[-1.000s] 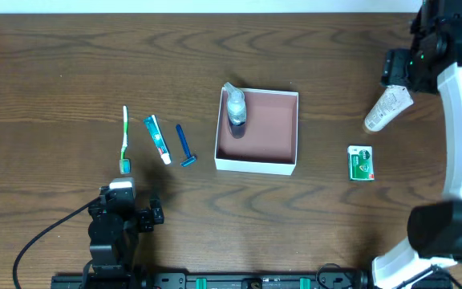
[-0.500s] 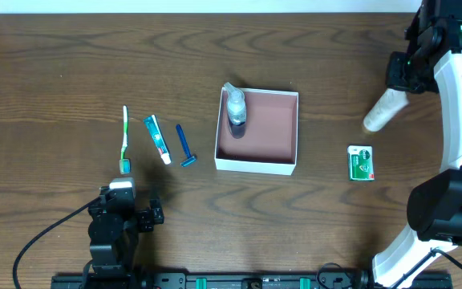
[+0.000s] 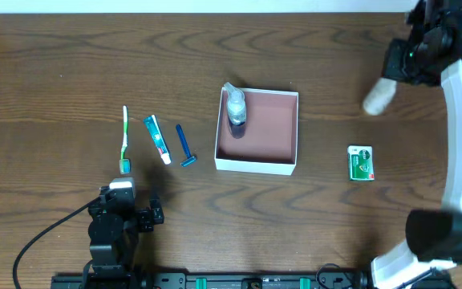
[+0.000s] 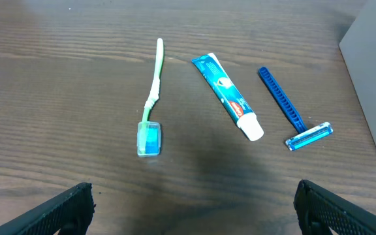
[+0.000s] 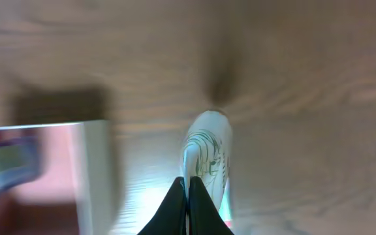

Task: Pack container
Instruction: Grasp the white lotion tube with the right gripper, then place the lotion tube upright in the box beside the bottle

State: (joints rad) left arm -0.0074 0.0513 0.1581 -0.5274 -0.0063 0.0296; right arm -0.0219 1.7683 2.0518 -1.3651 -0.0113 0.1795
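Two narrow fingers (image 5: 177, 203) of the right gripper (image 5: 188, 196) press together on the tail end of a white tube (image 5: 207, 153). The hold is a small pinch at one extreme, with most of the tube hanging free beyond it. The wrist view is smeared, so the depth of the bite is hard to judge; it looks shallow. A quick swing could make the tube pivot or slide out short of the container (image 3: 255, 167), which sits at the middle of the table (image 3: 54, 48), well apart from this arm toward the left arm's side. A small clear bottle (image 3: 236, 108) lies in its far-left corner; a tube released low or off-line could knock that bottle, catch the thin near wall, or land outside. A green packet (image 3: 361, 162) lies right of the container, and a low, wide sweep could clip it. The left gripper (image 4: 194, 196), jaws spread wide and empty, hovers near the toothbrush (image 4: 150, 98), toothpaste (image 4: 230, 91) and razor (image 4: 292, 104).
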